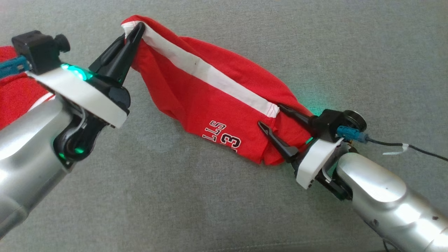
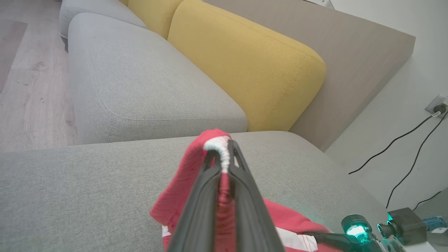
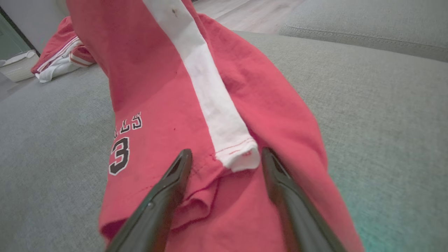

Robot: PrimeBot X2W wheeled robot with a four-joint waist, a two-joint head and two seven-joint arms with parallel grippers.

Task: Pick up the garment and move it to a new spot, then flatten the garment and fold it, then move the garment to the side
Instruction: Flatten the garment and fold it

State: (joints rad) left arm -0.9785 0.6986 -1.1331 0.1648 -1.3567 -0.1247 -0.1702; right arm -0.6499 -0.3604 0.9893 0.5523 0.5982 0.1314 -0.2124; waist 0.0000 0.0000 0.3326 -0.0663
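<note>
In the clamped left hand (image 1: 138, 29) one striped corner of the single pair of red shorts (image 1: 196, 98) is pinched. The other end is straddled by the wide-spread right hand (image 1: 270, 114), ungripped. One second red garment (image 1: 14, 91) lies leftward, and the shorts are surrounded by bare grey sofa cushion (image 1: 210, 196).

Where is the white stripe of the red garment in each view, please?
Head view: white stripe runs diagonally, upper left to centre right.
Left wrist view: stripe bunched at centre, in the left pincer.
Right wrist view: stripe from top centre down to middle.
Shared landmark: grey sofa cushion.
</note>
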